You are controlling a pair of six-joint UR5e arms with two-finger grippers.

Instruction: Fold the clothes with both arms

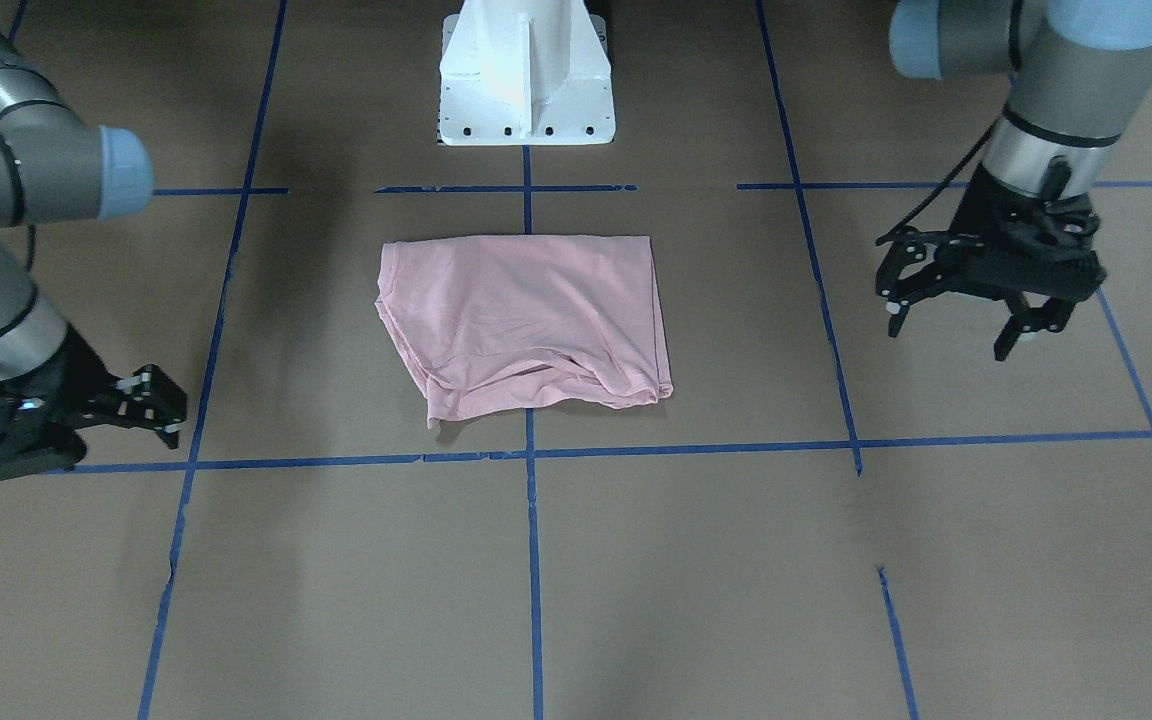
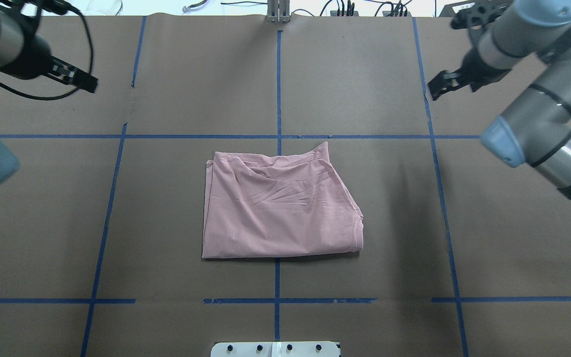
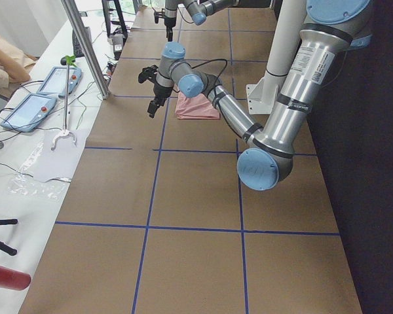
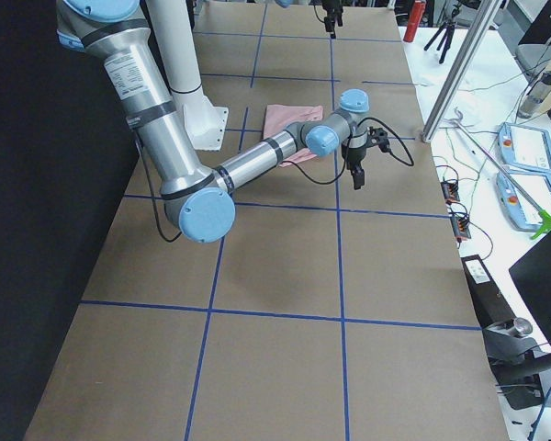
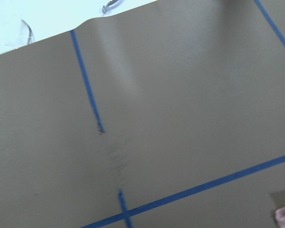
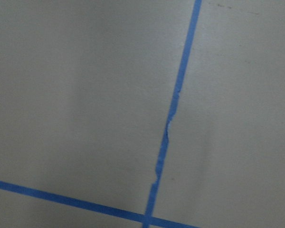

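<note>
— Where does the T-shirt [image 2: 278,213] sit?

— In the middle of the worktop [image 2: 166,223], folded to a rough rectangle across the centre blue tape line [image 2: 277,84], just out from the white pedestal [image 1: 526,80]. The print is hidden. The edge away from the robot is wavy, with loose layers and one corner poking out.

— And the hands?

— Both hover well apart from it, one off to either side, holding nothing. The left hand [image 1: 948,338] has its fingers spread wide. The right hand [image 1: 76,425] looks spread too, though it is partly cut off.

— So what might spoil it?

— That rumpled edge, I'd say. A pinch there could catch only the top layer, and lifting would then peel the fold open rather than carry the whole stack. If the two hands grip at unequal points, the next fold goes skew. Thin cloth may also drag along the worktop and bunch.
</note>
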